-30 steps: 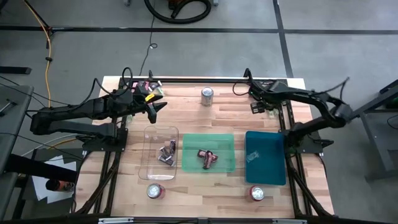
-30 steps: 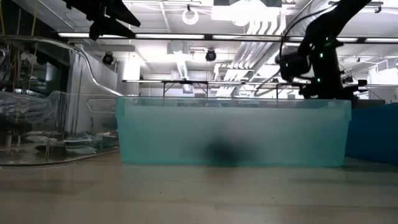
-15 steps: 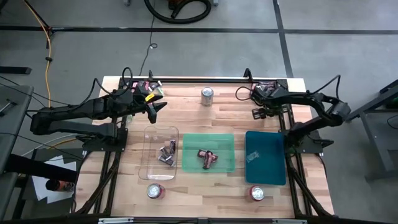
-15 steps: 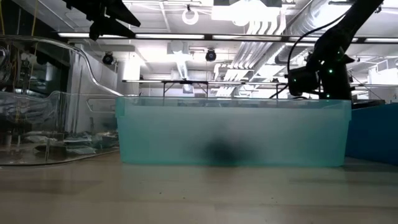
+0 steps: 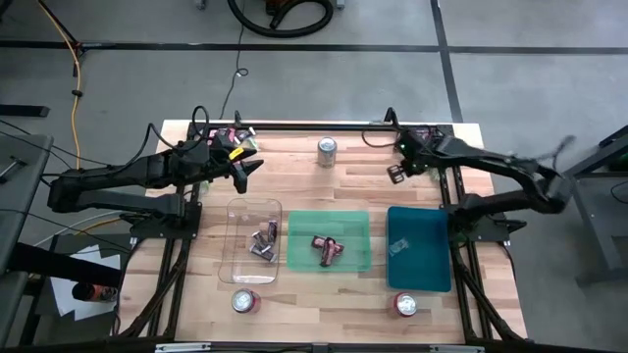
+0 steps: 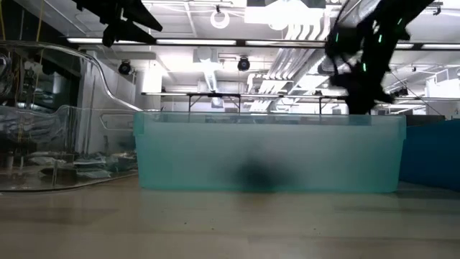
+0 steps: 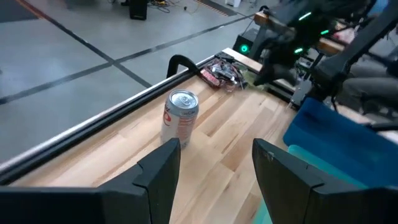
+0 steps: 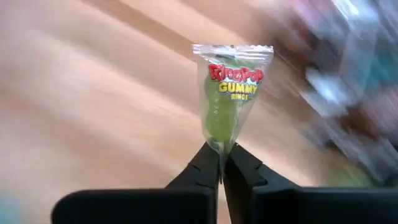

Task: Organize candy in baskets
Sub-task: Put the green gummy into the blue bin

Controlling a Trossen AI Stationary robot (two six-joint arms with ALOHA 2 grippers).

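Up high, looking down, the left gripper (image 5: pixel 250 169) hangs near the table's (image 5: pixel 324 304) far left corner with its fingers apart and nothing in them. The right gripper (image 5: pixel 396 173) is near the far right corner, close to a small pile of candy (image 5: pixel 420 132) at the far edge. Three baskets sit in a row toward the near edge: the clear basket (image 5: pixel 235 257) with dark candy inside, the green basket (image 5: pixel 355 235) with maroon candy, and the teal basket (image 5: pixel 420 251). One silver can (image 5: pixel 327 150) stands by the far edge, and two cans stand by the near edge. Down low, the green basket (image 6: pixel 269 152) fills the middle and the right arm (image 6: pixel 363 50) hangs above it. From the left wrist, the silver can (image 7: pixel 180 115) stands past the open fingers (image 7: pixel 163 169). From the right wrist, the fingers (image 8: pixel 212 163) are pressed together on the bottom of a green gummy candy (image 8: pixel 231 90), holding it up above the wood.
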